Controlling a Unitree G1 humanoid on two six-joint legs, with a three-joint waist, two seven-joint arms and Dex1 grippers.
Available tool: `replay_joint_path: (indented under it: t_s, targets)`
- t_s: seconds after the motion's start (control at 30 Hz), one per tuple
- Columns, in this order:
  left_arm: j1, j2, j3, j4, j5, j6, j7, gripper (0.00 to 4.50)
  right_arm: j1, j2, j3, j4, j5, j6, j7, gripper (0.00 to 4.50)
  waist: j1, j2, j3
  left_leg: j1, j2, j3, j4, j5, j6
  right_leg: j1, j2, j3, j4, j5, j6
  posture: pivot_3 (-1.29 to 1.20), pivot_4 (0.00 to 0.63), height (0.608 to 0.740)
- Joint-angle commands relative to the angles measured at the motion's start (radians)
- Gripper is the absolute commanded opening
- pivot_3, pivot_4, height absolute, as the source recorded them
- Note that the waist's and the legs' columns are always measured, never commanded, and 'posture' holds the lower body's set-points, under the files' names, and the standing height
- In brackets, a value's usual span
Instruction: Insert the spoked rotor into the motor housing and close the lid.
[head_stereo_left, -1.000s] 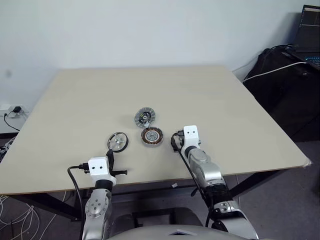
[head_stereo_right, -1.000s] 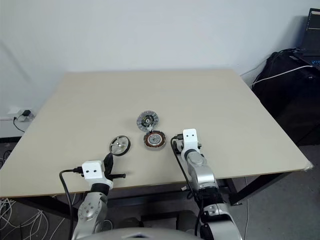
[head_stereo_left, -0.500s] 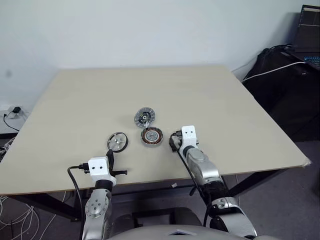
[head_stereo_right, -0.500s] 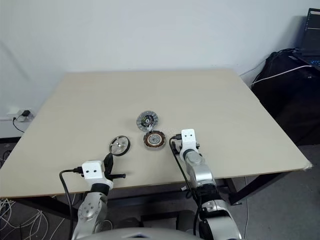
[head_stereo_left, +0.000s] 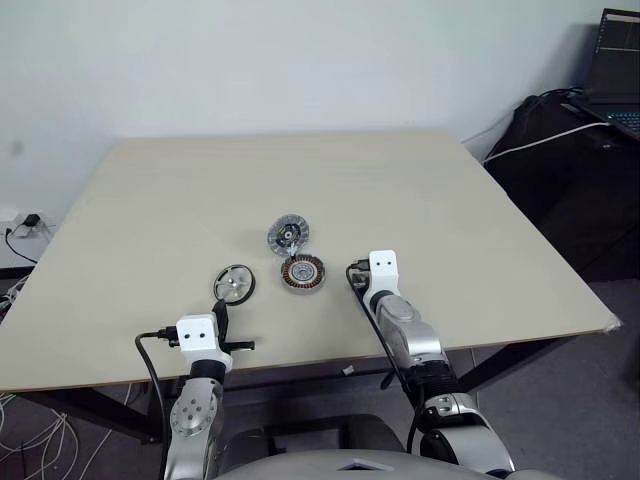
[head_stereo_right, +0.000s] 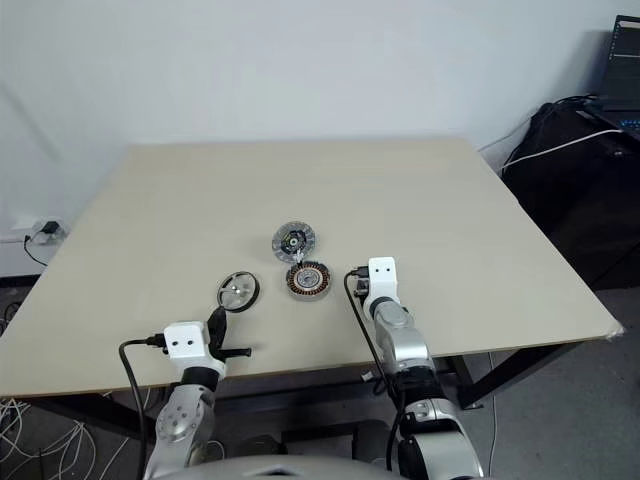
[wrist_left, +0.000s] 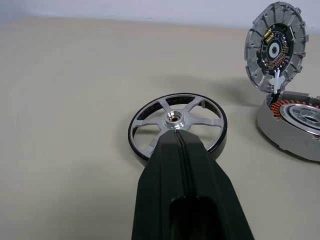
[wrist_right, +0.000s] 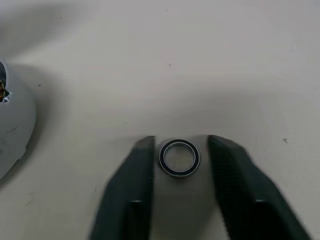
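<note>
The spoked rotor (wrist_left: 177, 123) lies flat on the table (head_stereo_left: 180, 200), just ahead of my left gripper (wrist_left: 177, 137), which is shut and empty. To its right sits the motor housing (head_stereo_left: 303, 272) with its copper windings showing. The lid (head_stereo_left: 288, 235) stands tilted up at the housing's far edge, ribbed rim and dark centre facing me. My right gripper (wrist_right: 180, 145) is right of the housing, low over the table. Its fingers (wrist_right: 135, 185) stand on either side of a tiny washer ring (wrist_right: 179, 157) with a narrow gap at each side.
The table's front edge runs just behind both wrists. Black bags (head_stereo_left: 570, 170) and a laptop (head_stereo_left: 615, 70) stand off the table's right side. Cables and a wall socket (head_stereo_left: 25, 222) are on the left, below the tabletop.
</note>
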Motion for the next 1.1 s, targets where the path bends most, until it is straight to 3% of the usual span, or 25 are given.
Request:
replay_joint_path:
  t_s: [0.03,0.23,0.7,1.1]
  targets:
    - [-0.007,0.002,-0.010,-0.040,0.011,-0.005,-0.002,0.00,-0.018,0.000,0.002,-0.024,-0.004,-0.018,-0.002,0.73,0.000,0.000,0.000,0.000,0.000,0.000,0.000,0.000,0.000,0.000,0.000,0.000,0.000,0.000,0.000,0.00,0.000,0.740]
    - [-0.006,0.001,-0.010,-0.040,0.011,-0.004,-0.002,0.00,-0.005,-0.005,0.009,-0.049,-0.009,-0.016,0.002,0.69,0.000,0.000,0.000,0.000,0.000,0.000,0.000,0.000,0.000,0.000,0.000,0.000,0.000,0.000,0.000,0.00,0.000,0.740]
    - [-0.014,0.000,-0.012,-0.033,0.009,0.000,-0.001,0.00,0.053,0.009,0.188,-0.324,-0.023,0.016,0.144,0.69,0.003,0.001,0.001,-0.001,0.000,-0.001,0.000,0.000,0.000,-0.001,0.000,0.000,0.000,0.000,0.000,0.00,0.000,0.740]
    - [-0.016,-0.004,-0.012,-0.026,0.007,-0.006,0.001,0.00,0.024,0.031,0.294,-0.282,-0.056,0.009,0.196,0.69,0.004,0.000,0.001,-0.001,0.000,0.000,0.000,0.000,0.000,-0.001,0.000,0.000,-0.001,0.000,0.000,0.00,0.000,0.740]
